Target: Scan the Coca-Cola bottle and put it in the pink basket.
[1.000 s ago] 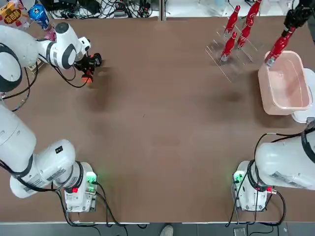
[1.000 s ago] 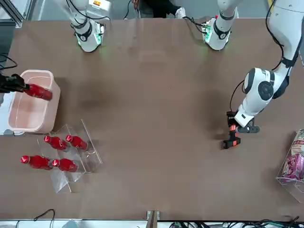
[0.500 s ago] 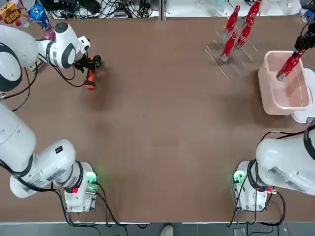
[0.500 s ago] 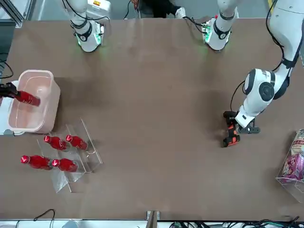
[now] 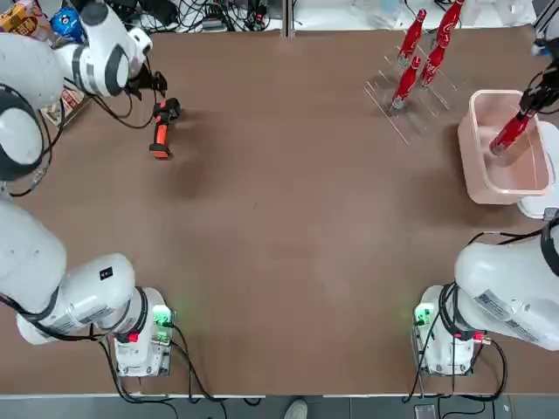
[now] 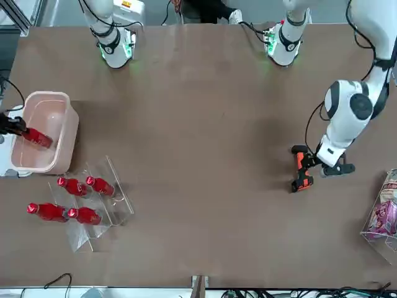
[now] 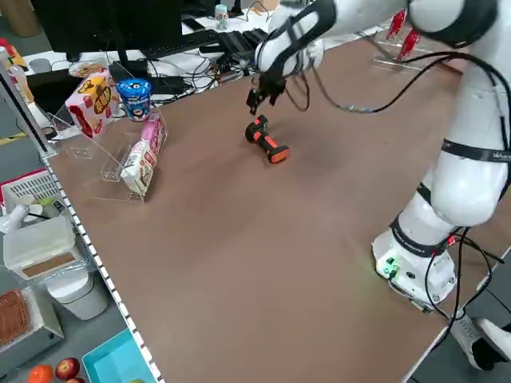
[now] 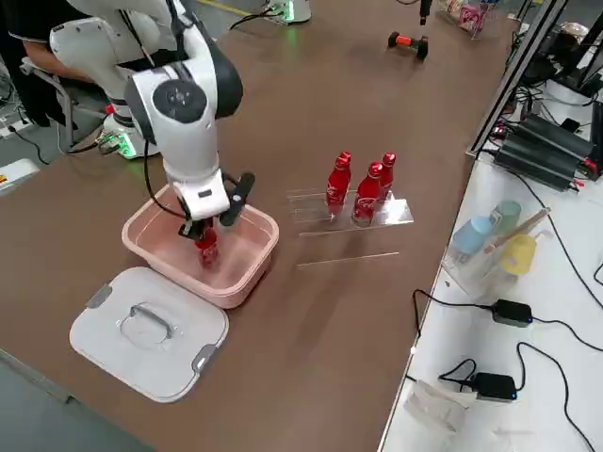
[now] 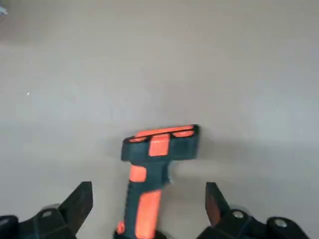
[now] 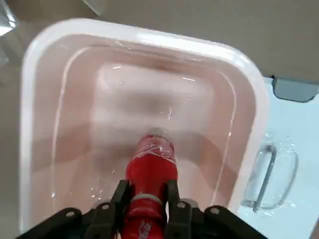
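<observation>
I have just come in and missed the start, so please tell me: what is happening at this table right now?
The right gripper holds a Coca-Cola bottle and has it inside the pink basket, not yet released. The left gripper is open above the orange scanner, which lies on the table at the far left. Four more bottles stand in a clear rack beside the basket, and a white lid lies next to it.

Light was bright and even from overhead, casting soft shadows on the brown table (image 5: 279,218). Glare streaked the pink basket (image 10: 239,74) walls; the left wrist view looked pale and soft.
</observation>
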